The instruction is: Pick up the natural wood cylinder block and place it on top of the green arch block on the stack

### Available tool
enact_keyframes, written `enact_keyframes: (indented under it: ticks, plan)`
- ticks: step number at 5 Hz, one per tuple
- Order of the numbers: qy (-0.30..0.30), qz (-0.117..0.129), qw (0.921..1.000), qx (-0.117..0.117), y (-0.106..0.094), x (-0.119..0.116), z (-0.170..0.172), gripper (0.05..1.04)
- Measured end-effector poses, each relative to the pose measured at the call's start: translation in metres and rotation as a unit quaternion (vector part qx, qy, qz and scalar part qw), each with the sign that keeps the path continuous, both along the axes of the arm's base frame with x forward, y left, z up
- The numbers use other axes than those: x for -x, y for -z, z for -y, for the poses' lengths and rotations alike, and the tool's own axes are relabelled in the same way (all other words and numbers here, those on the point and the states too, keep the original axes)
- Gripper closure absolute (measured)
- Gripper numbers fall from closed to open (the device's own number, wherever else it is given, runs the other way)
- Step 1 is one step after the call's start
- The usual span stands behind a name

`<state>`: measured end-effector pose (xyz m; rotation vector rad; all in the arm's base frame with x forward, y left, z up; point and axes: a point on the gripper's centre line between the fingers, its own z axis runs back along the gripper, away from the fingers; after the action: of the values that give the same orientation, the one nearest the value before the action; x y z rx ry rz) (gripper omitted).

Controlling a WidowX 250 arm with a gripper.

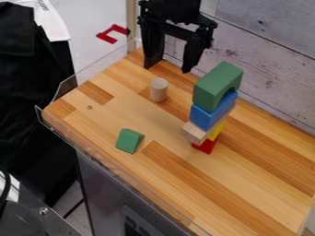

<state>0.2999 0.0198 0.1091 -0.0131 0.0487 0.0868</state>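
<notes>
The pincer (166, 70) hangs wide near a wooden cylinder (159, 90); slow, level moves would spare the block tower (211, 113) beside it.

At the top of the picture, the open black gripper (168, 69) hangs over the wooden table (246, 193), near a round wood block (159, 90), with a block tower (212, 108) right of the middle and a small green block (129, 140) lower left of it.

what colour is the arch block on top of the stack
Green; the arch shows best in the camera view.
</notes>
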Motion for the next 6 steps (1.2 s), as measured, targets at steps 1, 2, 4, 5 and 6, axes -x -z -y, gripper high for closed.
enact_keyframes:
  ticks: [1, 2, 4, 5, 6]
  plan:
    - [0.001, -0.02, 0.9998, 0.001, 0.011, 0.003, 0.001, 0.083]
    - [0.0, -0.036, 0.9993, -0.008, 0.027, -0.001, -0.009, 0.083]
    - [-0.01, -0.065, 0.9978, 0.0, 0.043, -0.011, -0.029, 0.083]
    - [-0.021, -0.071, 0.9971, 0.017, 0.055, -0.01, -0.038, 0.083]
    - [-0.023, -0.071, 0.9968, 0.029, 0.06, -0.011, -0.041, 0.083]
